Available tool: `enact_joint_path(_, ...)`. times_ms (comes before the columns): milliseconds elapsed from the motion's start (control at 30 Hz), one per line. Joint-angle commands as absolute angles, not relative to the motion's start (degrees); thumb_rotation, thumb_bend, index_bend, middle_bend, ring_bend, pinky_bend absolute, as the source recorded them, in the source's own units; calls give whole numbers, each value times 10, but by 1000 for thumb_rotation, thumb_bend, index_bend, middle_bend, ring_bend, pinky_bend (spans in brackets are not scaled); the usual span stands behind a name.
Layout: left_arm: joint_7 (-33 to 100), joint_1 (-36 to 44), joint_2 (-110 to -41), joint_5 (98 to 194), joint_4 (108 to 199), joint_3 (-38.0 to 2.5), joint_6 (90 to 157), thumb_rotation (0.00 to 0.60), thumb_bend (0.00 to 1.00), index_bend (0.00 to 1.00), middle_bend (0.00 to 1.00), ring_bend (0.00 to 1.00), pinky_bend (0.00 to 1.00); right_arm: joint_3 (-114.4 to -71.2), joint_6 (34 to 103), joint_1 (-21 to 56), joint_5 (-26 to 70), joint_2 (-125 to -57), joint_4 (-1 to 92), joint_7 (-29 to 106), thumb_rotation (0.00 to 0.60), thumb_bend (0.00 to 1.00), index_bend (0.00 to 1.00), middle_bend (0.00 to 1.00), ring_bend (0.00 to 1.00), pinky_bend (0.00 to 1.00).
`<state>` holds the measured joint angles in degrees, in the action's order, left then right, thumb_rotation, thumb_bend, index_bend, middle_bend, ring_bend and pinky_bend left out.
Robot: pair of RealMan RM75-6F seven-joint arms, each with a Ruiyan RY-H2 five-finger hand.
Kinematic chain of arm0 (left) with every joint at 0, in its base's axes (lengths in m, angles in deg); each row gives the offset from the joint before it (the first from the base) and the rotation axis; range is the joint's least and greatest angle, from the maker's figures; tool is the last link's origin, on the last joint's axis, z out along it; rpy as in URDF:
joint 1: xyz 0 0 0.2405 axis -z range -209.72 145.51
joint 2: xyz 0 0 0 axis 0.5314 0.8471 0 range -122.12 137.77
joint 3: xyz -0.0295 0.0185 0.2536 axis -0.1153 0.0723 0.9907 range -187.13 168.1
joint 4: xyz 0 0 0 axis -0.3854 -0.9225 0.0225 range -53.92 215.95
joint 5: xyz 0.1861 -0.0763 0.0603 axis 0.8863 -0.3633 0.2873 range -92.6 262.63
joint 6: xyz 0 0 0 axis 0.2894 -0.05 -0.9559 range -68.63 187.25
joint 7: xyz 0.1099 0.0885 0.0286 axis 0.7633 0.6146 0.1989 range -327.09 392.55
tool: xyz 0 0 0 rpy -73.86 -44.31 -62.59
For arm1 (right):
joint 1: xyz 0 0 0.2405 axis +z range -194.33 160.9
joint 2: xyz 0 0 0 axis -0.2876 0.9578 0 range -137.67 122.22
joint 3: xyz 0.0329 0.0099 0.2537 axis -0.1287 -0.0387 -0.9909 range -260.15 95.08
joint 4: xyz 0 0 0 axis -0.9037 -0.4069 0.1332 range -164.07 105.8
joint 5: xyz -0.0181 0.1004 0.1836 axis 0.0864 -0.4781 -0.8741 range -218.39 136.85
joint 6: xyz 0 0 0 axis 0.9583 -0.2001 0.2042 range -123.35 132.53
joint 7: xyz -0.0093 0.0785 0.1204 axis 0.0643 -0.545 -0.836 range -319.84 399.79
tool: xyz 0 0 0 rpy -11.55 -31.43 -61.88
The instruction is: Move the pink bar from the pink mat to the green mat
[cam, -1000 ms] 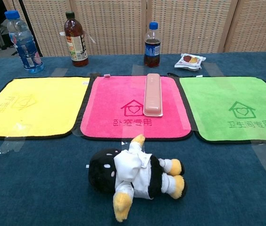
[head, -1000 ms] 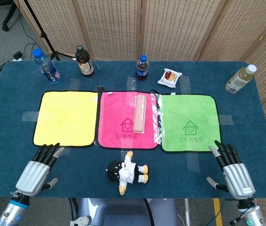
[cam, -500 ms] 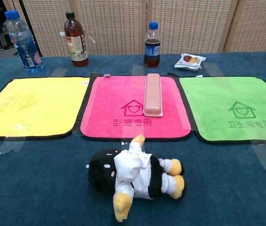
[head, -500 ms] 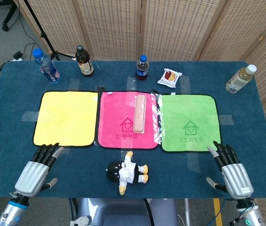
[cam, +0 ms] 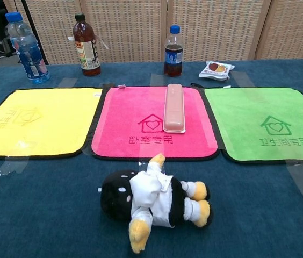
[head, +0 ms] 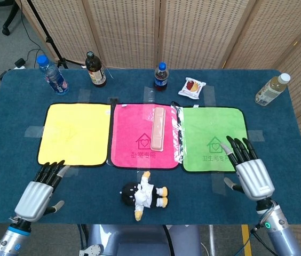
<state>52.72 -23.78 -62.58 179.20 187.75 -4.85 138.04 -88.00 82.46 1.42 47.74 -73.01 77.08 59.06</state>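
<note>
The pink bar (head: 158, 128) (cam: 173, 107) lies lengthwise on the right part of the pink mat (head: 134, 140) (cam: 124, 121). To its right lies the green mat (head: 212, 128) (cam: 248, 115), with nothing on it. My right hand (head: 246, 168) hangs open, fingers spread, over the green mat's near right corner, well apart from the bar. My left hand (head: 38, 192) is open over the table in front of the yellow mat (head: 73, 133). The chest view shows only a fingertip at each edge.
A plush penguin toy (head: 142, 194) (cam: 154, 199) lies in front of the pink mat. Behind the mats stand a water bottle (head: 53, 74), a brown bottle (head: 95, 70), a cola bottle (head: 161, 77) and a snack packet (head: 192, 87). A tea bottle (head: 271, 89) sits far right.
My right hand has risen and moved forward and left, from the table's near right onto the green mat's corner. The left hand has barely shifted. The bar has not moved.
</note>
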Motion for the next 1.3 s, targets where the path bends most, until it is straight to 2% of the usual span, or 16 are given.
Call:
enact_joint_path(33,525,-236,-625,1789,1876,-50,1378,600,179,35,0,0,22,-927,760,73,422,-721,793,659,600,220,74,0,0,0)
enact_joint_path(367,513,-234,-624,1778,1868,-60,1379,600,179,35,0,0,21,-1004,641,219,300,-779,771,848,600,240,74,0,0,0)
enact_joint_path(567,505,-231,-626,1759,1859,-66,1371,600,180,35,0,0,21,-1024,603,295,225,-820,732,936,600,267,74,0,0,0)
enact_joint_path(667,501,-230,-626,1753,1856,-70,1369,600,180,35,0,0,22,-1023,591,329,199,-842,710,976,600,349,88,0,0,0)
enact_joint_path(733,501,-229,-626,1751,1854,-72,1371,600,180,35,0,0,22,-1020,588,347,193,-855,698,996,600,455,108,4,0,0)
enact_joint_path(833,496,-229,-625,1750,1853,-74,1373,600,180,35,0,0,21,-1009,582,373,196,-879,675,1019,600,550,127,18,0,0)
enact_joint_path(1300,486,-223,-629,1751,1849,-69,1360,600,178,35,0,0,21,-947,524,452,193,-966,544,1067,600,569,203,94,0,0)
